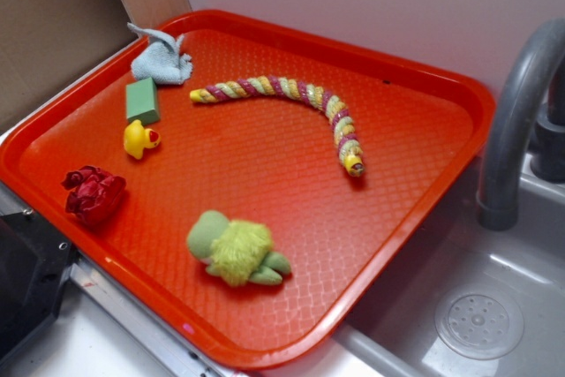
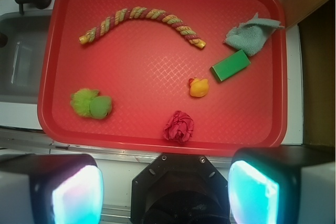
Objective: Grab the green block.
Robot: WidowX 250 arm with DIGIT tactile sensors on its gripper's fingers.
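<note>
The green block lies flat on the red tray near its left edge in the exterior view, between a grey-blue cloth and a yellow rubber duck. My gripper hangs high above the tray's near rim, well away from the block, and is open with nothing between its two pale fingers. In the exterior view the gripper does not show.
On the tray also lie a striped rope toy, a fuzzy lime plush and a crumpled red cloth. A grey faucet and sink flank the tray. A black base sits at the front left.
</note>
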